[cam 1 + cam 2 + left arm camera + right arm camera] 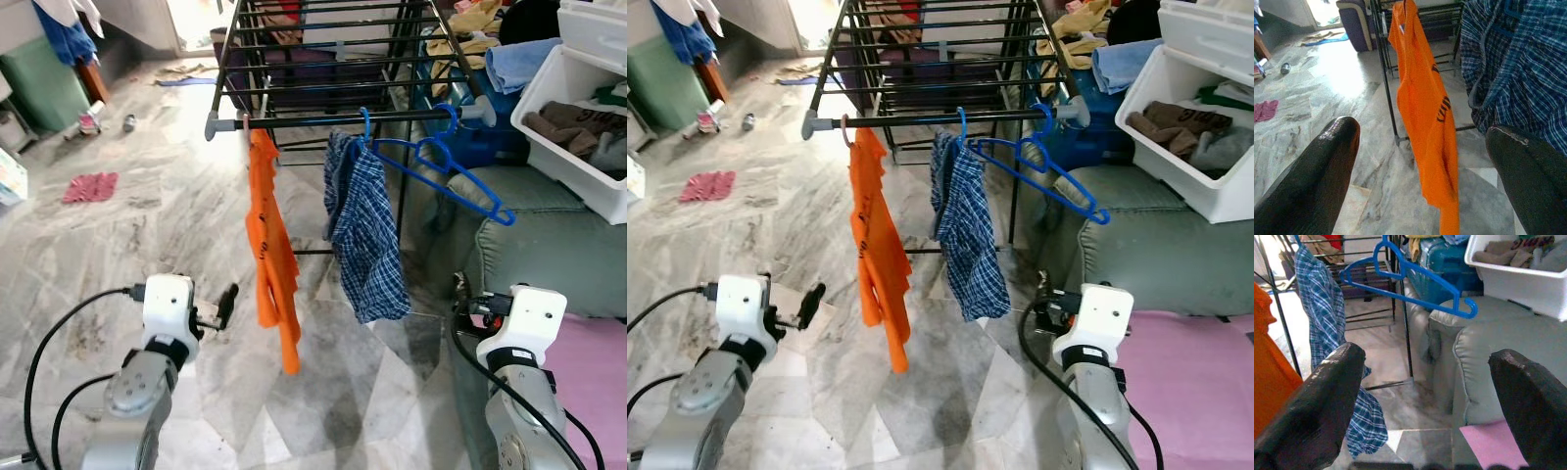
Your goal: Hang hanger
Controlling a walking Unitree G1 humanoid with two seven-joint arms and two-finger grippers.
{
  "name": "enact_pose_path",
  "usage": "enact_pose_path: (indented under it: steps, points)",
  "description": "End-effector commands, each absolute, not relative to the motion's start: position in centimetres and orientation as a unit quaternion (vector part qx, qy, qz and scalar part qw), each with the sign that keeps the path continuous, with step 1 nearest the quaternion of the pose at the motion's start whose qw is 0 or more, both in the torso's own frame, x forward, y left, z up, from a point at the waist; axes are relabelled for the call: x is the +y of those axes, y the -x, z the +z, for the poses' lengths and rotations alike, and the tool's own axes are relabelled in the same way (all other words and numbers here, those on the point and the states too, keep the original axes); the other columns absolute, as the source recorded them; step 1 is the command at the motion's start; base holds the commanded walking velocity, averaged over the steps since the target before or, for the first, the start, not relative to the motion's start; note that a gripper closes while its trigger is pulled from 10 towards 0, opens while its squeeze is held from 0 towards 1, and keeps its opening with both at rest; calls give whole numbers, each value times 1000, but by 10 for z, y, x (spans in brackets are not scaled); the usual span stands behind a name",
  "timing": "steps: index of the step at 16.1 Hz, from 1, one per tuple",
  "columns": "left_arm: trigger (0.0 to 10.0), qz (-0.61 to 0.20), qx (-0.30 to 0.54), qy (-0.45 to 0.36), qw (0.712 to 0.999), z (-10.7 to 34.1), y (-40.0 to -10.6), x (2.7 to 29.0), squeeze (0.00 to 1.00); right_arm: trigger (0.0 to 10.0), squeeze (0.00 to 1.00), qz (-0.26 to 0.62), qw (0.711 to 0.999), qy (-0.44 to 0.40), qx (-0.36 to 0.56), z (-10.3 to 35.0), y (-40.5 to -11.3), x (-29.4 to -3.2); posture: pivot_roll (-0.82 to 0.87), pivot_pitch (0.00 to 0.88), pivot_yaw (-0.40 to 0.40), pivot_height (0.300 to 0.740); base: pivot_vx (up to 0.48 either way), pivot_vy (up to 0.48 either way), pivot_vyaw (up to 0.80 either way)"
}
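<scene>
While hanger (1410,281) hangs, right claw (1425,396) gapes below.

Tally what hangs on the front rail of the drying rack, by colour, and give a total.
Orange garment: 1
Blue plaid garment: 1
Bare blue hanger: 1
Total: 3, all on the front rail. The plaid garment's own blue hanger hook is not tallied separately.
</scene>
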State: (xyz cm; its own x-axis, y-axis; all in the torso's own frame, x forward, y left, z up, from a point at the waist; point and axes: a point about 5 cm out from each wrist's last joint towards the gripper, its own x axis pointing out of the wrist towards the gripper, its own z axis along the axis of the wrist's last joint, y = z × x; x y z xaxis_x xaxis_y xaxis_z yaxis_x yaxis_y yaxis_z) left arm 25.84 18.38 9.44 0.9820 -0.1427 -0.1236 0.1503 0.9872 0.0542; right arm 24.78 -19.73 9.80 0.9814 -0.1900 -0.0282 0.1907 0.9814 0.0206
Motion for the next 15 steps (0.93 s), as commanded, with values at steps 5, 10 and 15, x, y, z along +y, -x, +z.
enact_pose_path:
  steps: [5,10,15]
  points:
    - [10000,-87,43,-31,995,95,-269,175,0,10000,0,-62,998,-12,23,94,-254,-188,-1,0,30,740,0,0,0]
    - [10000,-88,61,-19,994,82,-255,167,0,10000,0,-68,997,-4,25,90,-248,-193,10,0,19,740,0,0,0]
    - [10000,-93,53,-15,994,86,-261,162,0,10000,0,-50,999,2,14,96,-256,-185,10,0,23,740,0,0,593]
